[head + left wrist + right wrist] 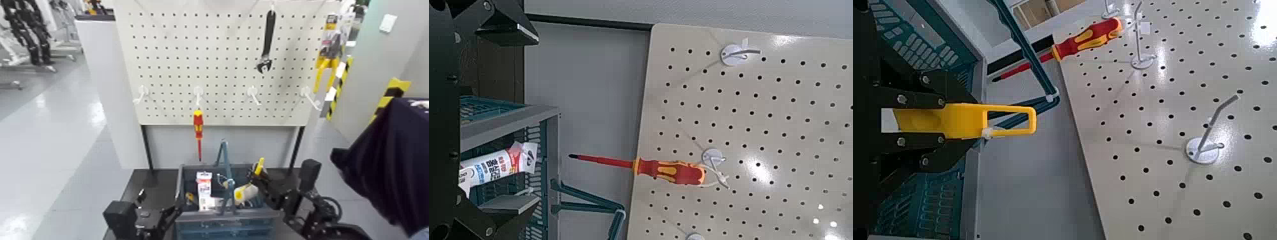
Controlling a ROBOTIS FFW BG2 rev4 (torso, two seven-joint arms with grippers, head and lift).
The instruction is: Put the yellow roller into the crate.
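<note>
The right claw (945, 122) is shut on the slim yellow plastic handle of the yellow roller (1003, 121), whose looped end sticks out past the fingers. The roller is at the right side of the crate (191, 217), its handle rising above the rim; whether it bears on anything below cannot be told. The left claw (507, 122) stands wide open and empty near the crate's left side, its black fingers well apart.

The crate is a dark blue-grey plastic tote, rectangular, with slotted lattice walls, a smooth rim and a tall angular central handle. It stands at the middle of the dark, flat surface (152, 185). Inside lie a white tube with printed lettering (203, 183), left of the handle, and a small yellow item (189, 198) by the left wall. Right of the handle shows a cream cylinder with a yellow end (246, 193), perhaps the roller's head.

Beyond the surface's far edge rises a cream pegboard (223, 57) with round holes and white hooks, carrying a glossy red-and-yellow screwdriver (198, 124) and a black-handled adjustable wrench (267, 41).
</note>
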